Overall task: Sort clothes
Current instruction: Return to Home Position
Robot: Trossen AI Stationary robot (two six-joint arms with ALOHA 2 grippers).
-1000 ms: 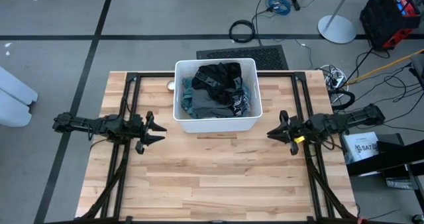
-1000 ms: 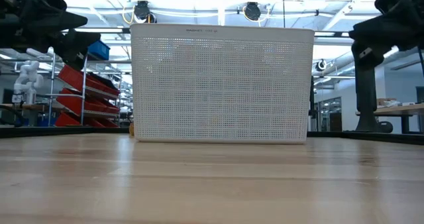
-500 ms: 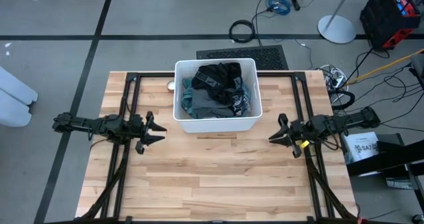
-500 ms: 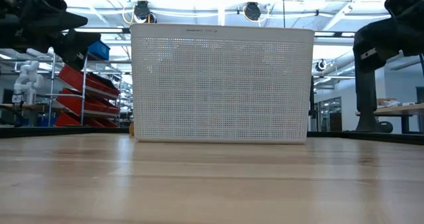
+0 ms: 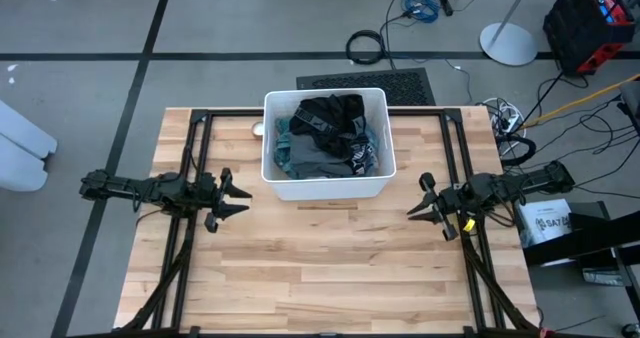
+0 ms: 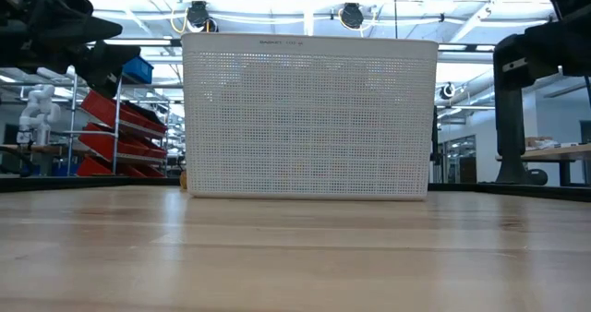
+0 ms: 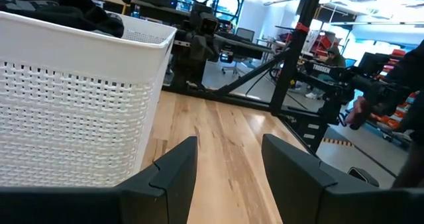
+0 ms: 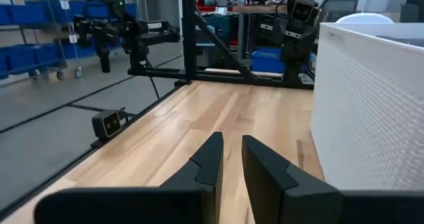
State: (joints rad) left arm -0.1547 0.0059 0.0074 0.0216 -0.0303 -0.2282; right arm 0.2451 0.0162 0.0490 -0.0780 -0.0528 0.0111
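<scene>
The clothes (image 5: 326, 136) lie piled in a white perforated bin (image 5: 325, 186) at the table's far middle. Black and dark grey pieces are on top, with teal and striped ones at the sides. A black piece (image 7: 83, 10) shows over the bin's rim (image 7: 86, 35) in the left wrist view. My left gripper (image 5: 245, 200) hovers open, level, near the bin's left near corner, with nothing between its fingers (image 7: 228, 141). My right gripper (image 5: 412, 206) hovers level off the bin's right near corner. Its fingers are shut to a narrow slit (image 8: 232, 138) and hold nothing.
Black frame rails (image 5: 190, 158) run along both sides of the table. A small round white object (image 5: 258, 130) lies beside the bin's far left corner. A small camera (image 8: 109, 122) sits at the table's near edge. Bare wood (image 5: 330, 268) fills the near half.
My right gripper has swung its fingertips toward the table's near side and settled a little lower, staying off the bin's right near corner. The bin and the clothes have not moved.
</scene>
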